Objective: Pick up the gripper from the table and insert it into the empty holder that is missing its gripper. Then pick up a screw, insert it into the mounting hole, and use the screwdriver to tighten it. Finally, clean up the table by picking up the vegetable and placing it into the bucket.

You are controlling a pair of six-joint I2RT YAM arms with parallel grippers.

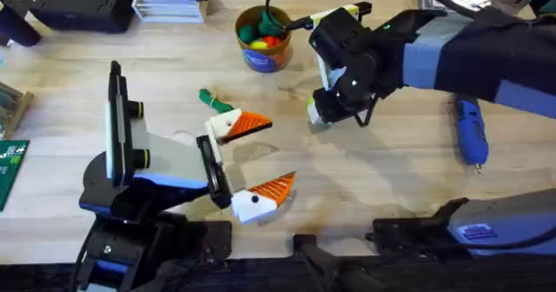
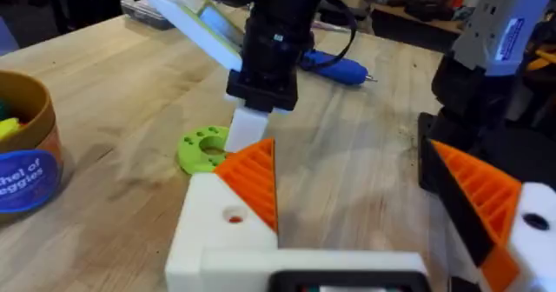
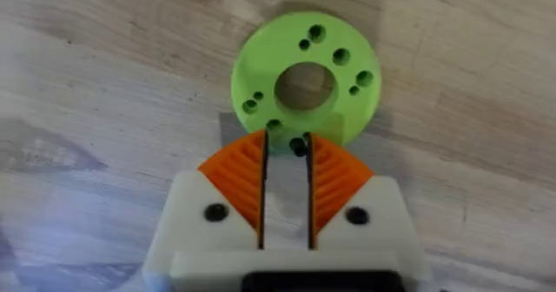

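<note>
**Inspector:** State of the right gripper (image 3: 287,144)?

**Assistant:** Pads drawn nearly together, with a thin slit between them. It points straight down, tips at the rim of the green disc (image 3: 261,66). A small dark speck sits at the tips. I cannot tell whether it is a screw or one of the disc's holes.

**Inspector:** And the left gripper (image 1: 265,157)?

**Assistant:** Spread wide, holding nothing. Both white finger blocks carry an orange wedge (image 2: 252,179).

**Inspector:** What does the next move turn on?

**Assistant:** In my judgement, a screw lifted at the disc must go across to the block's small hole (image 2: 233,214), on the left arm's side of the disc. The screwdriver (image 1: 469,131) lies well apart on the other side, its long axis running away from the bases. The right arm is the nearer.
</note>
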